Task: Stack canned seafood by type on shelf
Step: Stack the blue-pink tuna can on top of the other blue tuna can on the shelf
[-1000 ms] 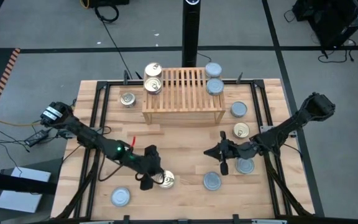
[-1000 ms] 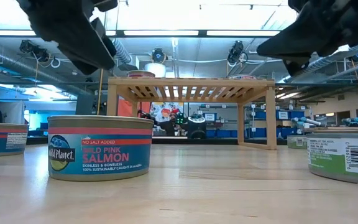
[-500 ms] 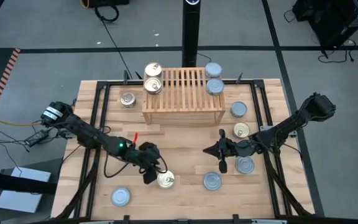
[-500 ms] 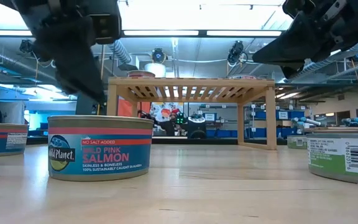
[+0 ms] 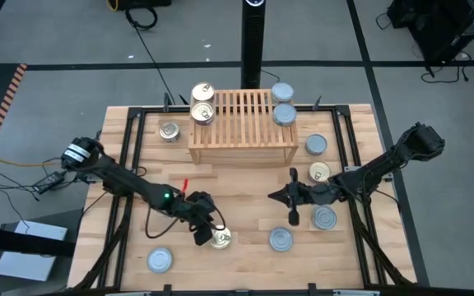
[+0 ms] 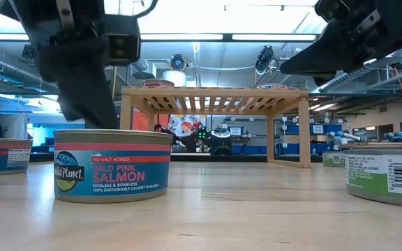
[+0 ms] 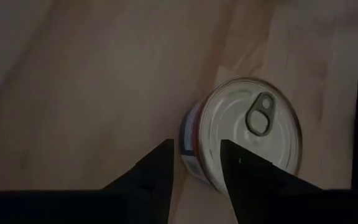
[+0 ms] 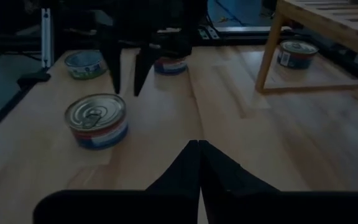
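A light-wood slatted shelf stands at the table's far middle. Two gold-lidded tins sit on its left end and two blue-silver ones on its right end. A gold pull-tab salmon tin stands on its base near the front. My left gripper is open and slants down just left of this tin, its fingertips over the tin's rim; no touch shows. My right gripper hovers shut right of the middle, with nothing in it.
Loose tins stand on the table: one by the shelf's left, two at its right, two near the front right and one at the front left. A black frame borders the tabletop.
My left gripper has opened, rolled about its own line and sunk toward the salmon tin, whose near-left rim its fingertips now flank. The tin has not moved.
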Tool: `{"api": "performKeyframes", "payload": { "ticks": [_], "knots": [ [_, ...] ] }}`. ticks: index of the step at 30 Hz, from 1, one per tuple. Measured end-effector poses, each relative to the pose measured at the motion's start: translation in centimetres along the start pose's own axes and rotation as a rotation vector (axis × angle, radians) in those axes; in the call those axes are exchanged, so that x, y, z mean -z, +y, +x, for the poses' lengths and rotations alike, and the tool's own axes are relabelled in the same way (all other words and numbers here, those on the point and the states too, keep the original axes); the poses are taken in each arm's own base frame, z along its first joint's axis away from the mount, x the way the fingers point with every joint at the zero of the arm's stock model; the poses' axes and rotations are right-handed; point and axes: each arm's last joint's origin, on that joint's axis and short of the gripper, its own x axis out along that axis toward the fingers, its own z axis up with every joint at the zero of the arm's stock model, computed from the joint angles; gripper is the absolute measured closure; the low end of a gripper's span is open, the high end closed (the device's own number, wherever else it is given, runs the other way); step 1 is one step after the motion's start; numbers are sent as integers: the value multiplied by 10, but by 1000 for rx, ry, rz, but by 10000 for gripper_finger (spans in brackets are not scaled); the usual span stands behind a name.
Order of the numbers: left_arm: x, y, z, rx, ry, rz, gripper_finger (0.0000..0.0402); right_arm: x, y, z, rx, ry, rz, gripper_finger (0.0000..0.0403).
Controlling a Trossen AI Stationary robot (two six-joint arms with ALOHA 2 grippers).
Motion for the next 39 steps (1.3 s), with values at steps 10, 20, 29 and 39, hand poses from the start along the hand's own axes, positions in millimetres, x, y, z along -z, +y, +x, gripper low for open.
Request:
{"api": "performKeyframes", "payload": {
  "ticks": [10, 20, 29, 39],
  "knots": [
    [5, 1, 13, 22, 61, 2, 265, 0, -3, 1, 2, 4, -1, 393],
    [6, -1, 13, 64, 98, 12, 315, -1, -2, 1, 2, 0, -21, 391],
    [-1, 0, 13, 85, 63, 44, 394, -1, -2, 1, 2, 0, -35, 387],
    [-30, -9, 4, 41, -1, 188, 399, -1, -2, 1, 3, 0, -36, 388]
  ]
}}
